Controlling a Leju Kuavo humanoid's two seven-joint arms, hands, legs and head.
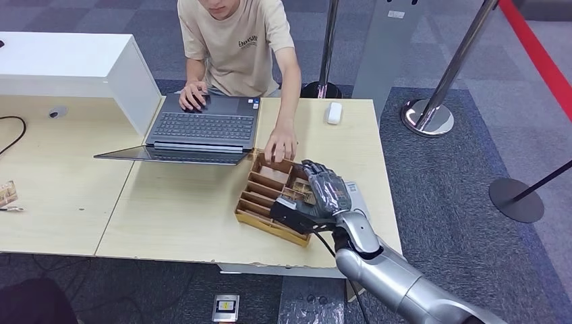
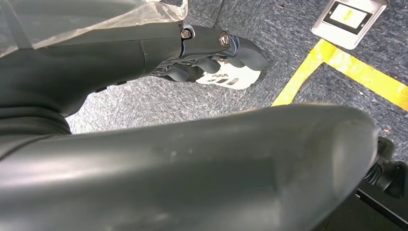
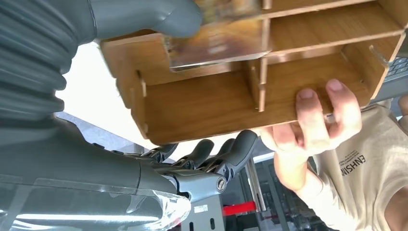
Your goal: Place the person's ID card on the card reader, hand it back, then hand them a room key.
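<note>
Room key card: it lies flat in the wooden organizer on the table, and my thumb presses on its face.
Right hand: over the organizer's right side; fingers curl along the outside wall. I cannot tell if the card is really pinched yet.
Person's hand: it holds the organizer's far end, near my hand.
Step, as I judge: take the card out.
Advice: pull straight up, slowly, without tilting the box.
Left hand: hangs over the floor, fingers open, holding nothing.

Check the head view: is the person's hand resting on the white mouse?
No: the person's hand touches the wooden organizer's far edge; the mouse lies apart.
</note>
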